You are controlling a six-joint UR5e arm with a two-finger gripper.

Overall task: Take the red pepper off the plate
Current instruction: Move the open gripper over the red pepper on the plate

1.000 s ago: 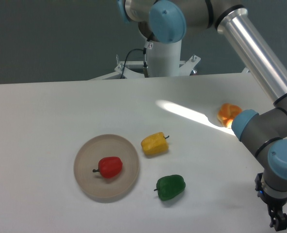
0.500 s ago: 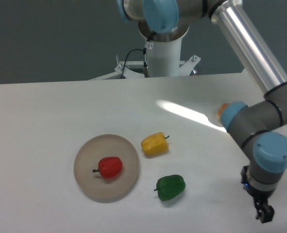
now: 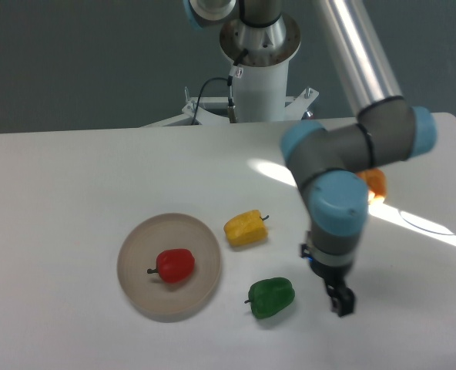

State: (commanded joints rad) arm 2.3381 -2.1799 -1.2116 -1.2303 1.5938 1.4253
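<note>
Swinging in from the worktop's 4 o'clock corner over the last second, the gripper point(image 3: 340, 302) now hangs just beside the green pepper point(image 3: 271, 297), at its 3 o'clock; whether its fingers are wide or narrow cannot be told. Nothing else has shifted. The red pepper point(image 3: 175, 265) lies near the middle of the plate point(image 3: 141, 297), well apart toward 9 o'clock. This looks like the approach step: next it must travel past the green pepper and descend over the red one.
</note>
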